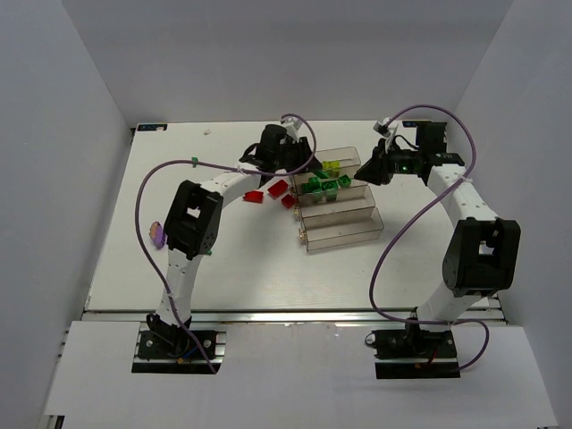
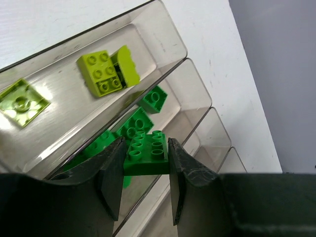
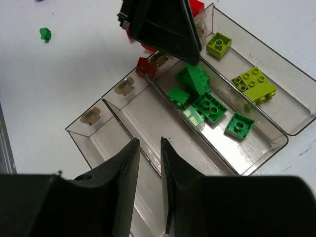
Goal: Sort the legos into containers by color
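Upper centre I see far tray (image 1: 356, 157) w/ lime legos (image 1: 332, 167), next tray (image 1: 362, 186) w/ green legos (image 1: 323, 186); L gripper (image 2: 146, 158) pinches green brick (image 2: 148, 148), R gripper (image 3: 149, 148) jaws barely apart, empty.

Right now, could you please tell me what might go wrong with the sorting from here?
1. The left gripper holds a green brick that seems close to the wall between the green tray and the empty tray beside it. Released off-centre, it might land in the wrong one.
2. The right gripper hovers over the same trays near the left one, so the arms could bump.
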